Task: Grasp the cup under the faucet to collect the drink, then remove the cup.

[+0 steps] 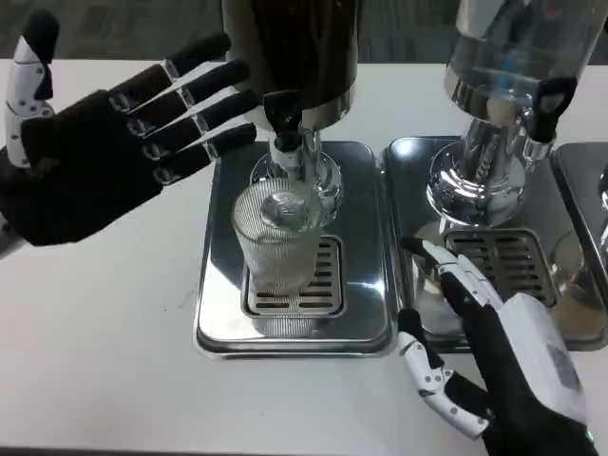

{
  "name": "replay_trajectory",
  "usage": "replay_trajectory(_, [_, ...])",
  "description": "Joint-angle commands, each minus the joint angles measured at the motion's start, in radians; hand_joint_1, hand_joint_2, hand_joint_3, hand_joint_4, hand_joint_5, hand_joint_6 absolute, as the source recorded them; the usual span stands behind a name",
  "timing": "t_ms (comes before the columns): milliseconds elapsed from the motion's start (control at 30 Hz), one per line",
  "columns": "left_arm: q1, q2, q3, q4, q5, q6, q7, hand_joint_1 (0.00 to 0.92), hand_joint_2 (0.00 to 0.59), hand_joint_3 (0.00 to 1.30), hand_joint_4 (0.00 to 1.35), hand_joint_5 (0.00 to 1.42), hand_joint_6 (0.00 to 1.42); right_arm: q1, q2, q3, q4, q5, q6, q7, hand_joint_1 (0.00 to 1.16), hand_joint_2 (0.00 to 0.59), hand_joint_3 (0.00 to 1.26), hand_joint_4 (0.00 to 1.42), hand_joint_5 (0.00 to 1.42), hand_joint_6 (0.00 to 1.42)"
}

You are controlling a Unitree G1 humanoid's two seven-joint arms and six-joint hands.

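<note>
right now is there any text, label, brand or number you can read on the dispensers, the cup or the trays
None: no readable text, label, brand or number stands anywhere.
Dark dispenser: plain body, no label.
Clear dispenser: only reflections, no print.
Ribbed cup under the faucet: no marking.
Steel drip tray: bare metal.
Left robot hand and right robot hand: no lettering to make out.
</note>
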Motion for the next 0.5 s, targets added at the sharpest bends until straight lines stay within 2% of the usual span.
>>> replay_trajectory(33, [-0.052, 0.024, 0.01, 0.045, 0.042, -0.021, 0.0, 0.0, 0.162, 0.04, 0.0, 0.0, 0.0, 0.003, 0.001, 0.006, 0.011, 0.001, -0.009, -0.021, 0.49, 0.512, 0.16, 0.12, 0.07, 0.2])
replay_trajectory(300, [-0.108, 0.029, 0.015, 0.106, 0.091, -0.058, 0.029, 0.0, 0.166, 0.12, 0.0, 0.04, 0.02, 0.003, 0.005, 0.011, 0.019, 0.006, -0.01, -0.032, 0.49, 0.511, 0.17, 0.12, 0.07, 0.2])
replay_trajectory(500, [-0.131, 0.025, 0.018, 0.129, 0.13, -0.121, 0.084, 0.0, 0.172, 0.2, 0.1, 0.13, 0.05, 0.008, 0.007, 0.014, 0.023, 0.008, -0.01, -0.041, 0.49, 0.511, 0.17, 0.12, 0.08, 0.2])
